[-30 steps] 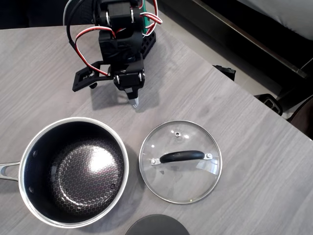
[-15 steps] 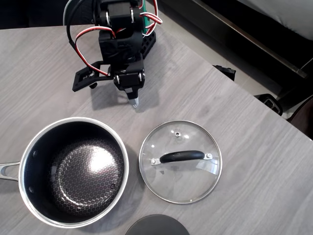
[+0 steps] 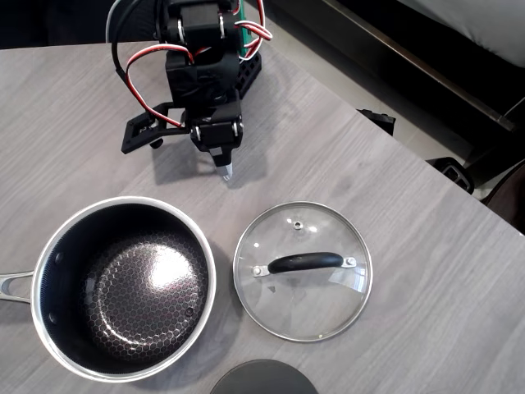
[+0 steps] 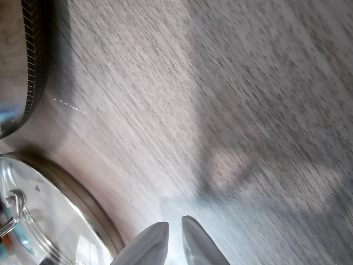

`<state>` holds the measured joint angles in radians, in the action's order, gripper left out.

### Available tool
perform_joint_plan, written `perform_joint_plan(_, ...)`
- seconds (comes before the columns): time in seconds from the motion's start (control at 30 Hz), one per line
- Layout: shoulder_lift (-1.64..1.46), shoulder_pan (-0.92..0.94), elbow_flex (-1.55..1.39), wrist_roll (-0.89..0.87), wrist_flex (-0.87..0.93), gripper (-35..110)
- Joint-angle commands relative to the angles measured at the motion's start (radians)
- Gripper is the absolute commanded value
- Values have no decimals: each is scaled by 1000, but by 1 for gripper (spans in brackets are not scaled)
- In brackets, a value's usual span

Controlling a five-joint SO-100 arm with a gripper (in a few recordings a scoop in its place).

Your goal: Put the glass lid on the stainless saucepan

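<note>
While the hand (image 3: 227, 171) hangs near the top of the overhead view, nearly pinched shut and holding nothing, the glass lid (image 3: 303, 270) lies flat on the table (image 3: 394, 205) below it, to the lower right. Left of the lid, just beside it, sits the stainless saucepan (image 3: 123, 287).

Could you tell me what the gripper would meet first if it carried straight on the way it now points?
Probably the bare table: the gripper points down at wood, short of the glass lid.
</note>
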<state>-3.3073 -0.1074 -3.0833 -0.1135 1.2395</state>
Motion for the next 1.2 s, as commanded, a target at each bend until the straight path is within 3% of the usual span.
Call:
perform_joint_plan(0.0, -29, 8, -9, -2, 5, 0)
perform_joint_plan(0.83, -29, 54, 8, 5, 2, 0)
perform_joint_plan(1.03, -5, -74, 305, 49, 6, 0)
perform_joint_plan(1.17, 439, -143, 699, -6, 25, 0)
